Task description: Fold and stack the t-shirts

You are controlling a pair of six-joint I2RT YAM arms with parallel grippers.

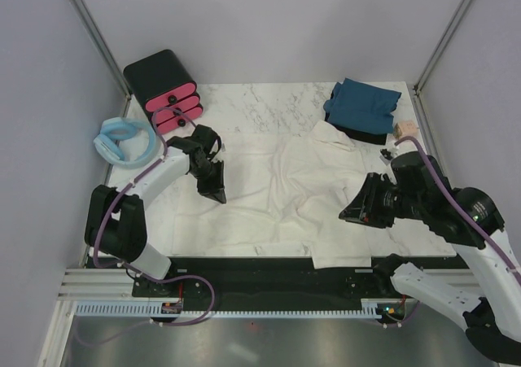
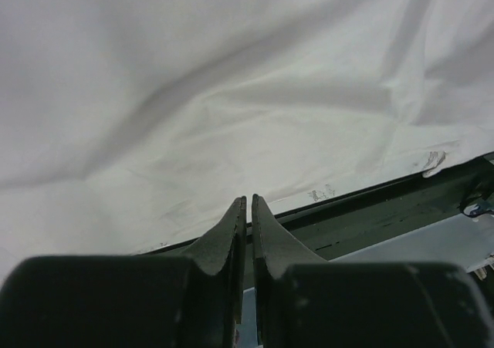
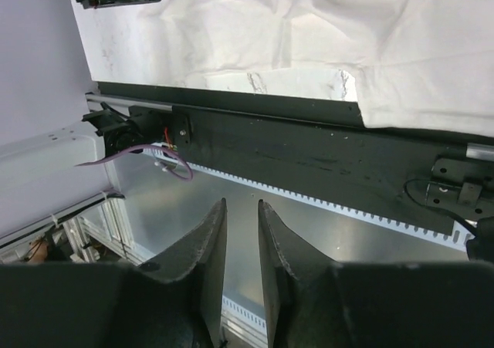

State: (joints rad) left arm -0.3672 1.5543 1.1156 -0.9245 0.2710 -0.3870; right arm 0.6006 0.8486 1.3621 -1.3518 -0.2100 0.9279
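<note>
Left gripper (image 2: 248, 206) is sitting nearly shut with no cloth visible between the fingers. Right gripper (image 3: 241, 209) is hanging slightly parted, empty. Cream-white t-shirt (image 1: 277, 184) is overhanging the black front rail (image 1: 244, 271), risking a snag or a slide off.

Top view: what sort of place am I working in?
Probably a lab robot test cell: plain grey walls, a marble-patterned table, and a left arm and right arm bolted to a rail at its near edge.

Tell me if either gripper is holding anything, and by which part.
Nothing is held. The left gripper is shut over the white t-shirt, empty; the right gripper is open, empty.
</note>
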